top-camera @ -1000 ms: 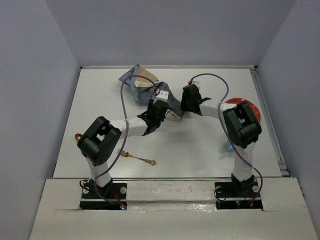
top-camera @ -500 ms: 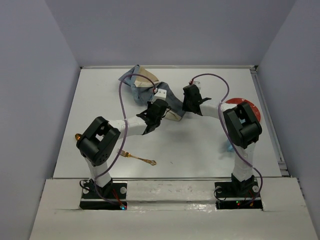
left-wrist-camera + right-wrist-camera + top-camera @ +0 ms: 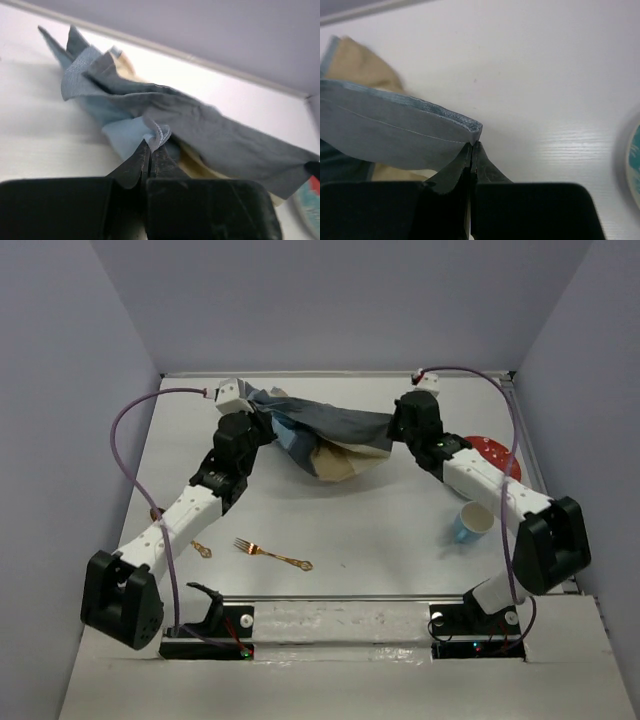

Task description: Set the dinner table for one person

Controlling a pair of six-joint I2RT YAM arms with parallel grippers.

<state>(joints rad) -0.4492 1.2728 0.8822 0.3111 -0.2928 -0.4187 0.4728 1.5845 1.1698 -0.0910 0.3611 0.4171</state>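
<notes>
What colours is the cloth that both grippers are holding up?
Light blue, grey and beige sections. The placemat shows best in the left wrist view.

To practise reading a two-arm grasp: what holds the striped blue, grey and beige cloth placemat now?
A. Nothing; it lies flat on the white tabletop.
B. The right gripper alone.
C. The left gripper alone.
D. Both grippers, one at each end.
D: the left gripper and the right gripper are each shut on an edge of the striped cloth placemat, which spans between them.
</notes>
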